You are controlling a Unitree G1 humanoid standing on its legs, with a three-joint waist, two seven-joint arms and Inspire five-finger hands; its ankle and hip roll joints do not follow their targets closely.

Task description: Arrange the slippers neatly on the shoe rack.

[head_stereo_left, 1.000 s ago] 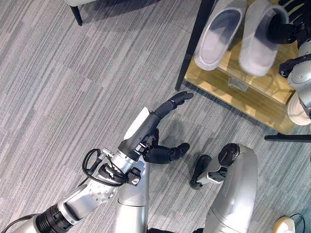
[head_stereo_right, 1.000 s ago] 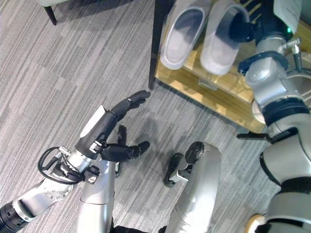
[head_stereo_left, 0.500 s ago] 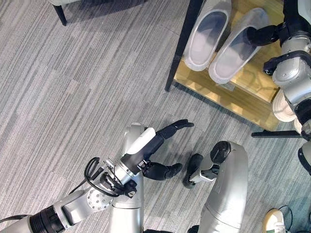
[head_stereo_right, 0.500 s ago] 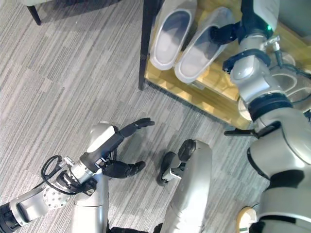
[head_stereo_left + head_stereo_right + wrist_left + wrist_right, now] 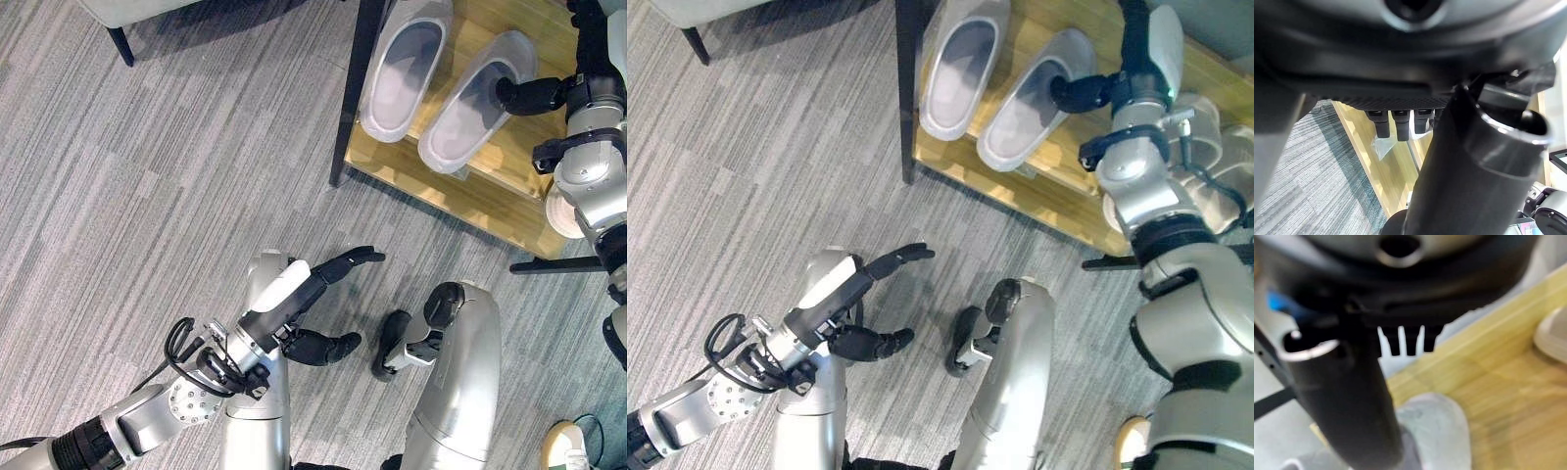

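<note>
Two pale grey slippers lie side by side on the wooden shelf (image 5: 460, 191) of the shoe rack, toes pointing away. The left slipper (image 5: 397, 69) lies by the black post. The right slipper (image 5: 462, 113) rests at a slight angle to it. My right hand (image 5: 534, 93) reaches in from the right, its thumb (image 5: 1356, 396) poking under that slipper's (image 5: 1430, 431) upper while the fingers (image 5: 1408, 340) stay straight, off the slipper. My left hand (image 5: 328, 272) hovers low over the carpet, open and holding nothing.
The rack's black post (image 5: 348, 108) stands at the shelf's left corner, and a black foot bar (image 5: 558, 264) runs along the floor at the right. Another pale shoe (image 5: 1553, 333) sits further along the shelf. A dark furniture leg (image 5: 122, 44) stands at the upper left on grey carpet.
The right hand has let go of the right slipper on the shelf beside the other one. The camera has shifted. The left hand has drawn back a little.
</note>
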